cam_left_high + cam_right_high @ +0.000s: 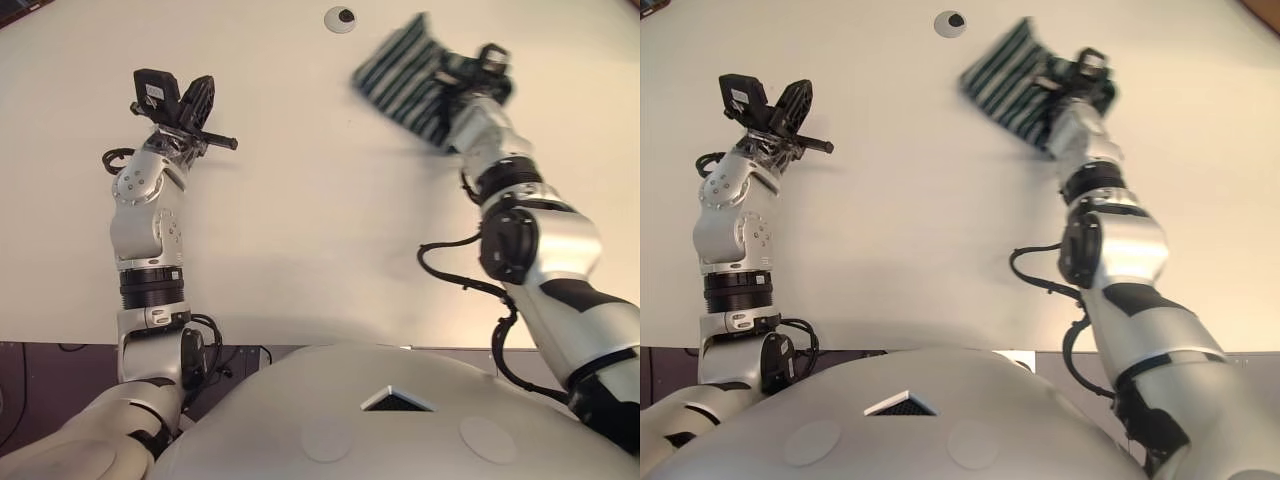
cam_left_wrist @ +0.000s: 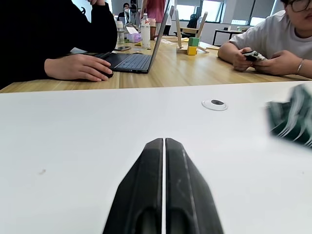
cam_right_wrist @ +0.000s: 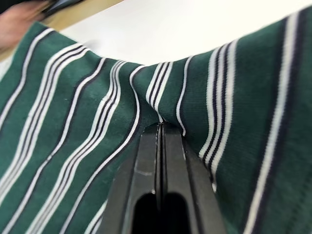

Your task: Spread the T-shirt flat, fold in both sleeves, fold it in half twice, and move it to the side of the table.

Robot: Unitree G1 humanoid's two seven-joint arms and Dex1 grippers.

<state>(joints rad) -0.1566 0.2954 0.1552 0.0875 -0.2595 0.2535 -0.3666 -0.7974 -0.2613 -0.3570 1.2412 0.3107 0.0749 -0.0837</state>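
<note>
The T-shirt (image 1: pixel 400 78) is a folded bundle of dark green cloth with white and navy stripes, lying at the far right of the white table (image 1: pixel 300 220). My right gripper (image 1: pixel 450 85) is shut on a fold of it; in the right wrist view the closed fingers (image 3: pixel 146 161) pinch the striped cloth (image 3: pixel 73 122), which puckers around the tips. My left gripper (image 1: pixel 228 143) is held above the left part of the table, far from the shirt, shut with nothing in it. The left wrist view has its fingers (image 2: pixel 146 185) pressed together, and the shirt's edge (image 2: pixel 290 122) lies far off.
A round cable grommet (image 1: pixel 341 18) sits in the table near the far edge, left of the shirt. Beyond that edge stands a wooden table (image 2: pixel 185 68) with a laptop (image 2: pixel 134 61). Bare tabletop stretches between the two arms.
</note>
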